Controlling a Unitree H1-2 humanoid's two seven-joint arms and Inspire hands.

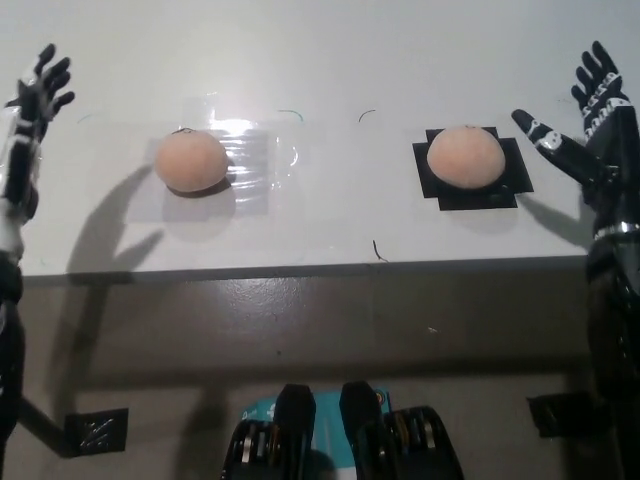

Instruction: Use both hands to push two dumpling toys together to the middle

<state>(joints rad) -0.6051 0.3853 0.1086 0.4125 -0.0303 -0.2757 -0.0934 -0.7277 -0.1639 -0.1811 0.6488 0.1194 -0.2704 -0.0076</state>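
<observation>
Two round tan dumpling toys rest on the white table (320,50). The left dumpling (191,161) lies on a clear tape patch. The right dumpling (464,157) lies on a black tape patch. My black left hand (28,125) is raised at the far left edge, open, well to the left of the left dumpling. At the far right my black right hand (585,125) is open with fingers spread, a short way right of the right dumpling. Neither hand touches a toy.
The table's front edge (320,266) crosses the picture below both toys. Beneath it lies brown floor with a small black marker (95,432) at the lower left. Bare table surface separates the two toys.
</observation>
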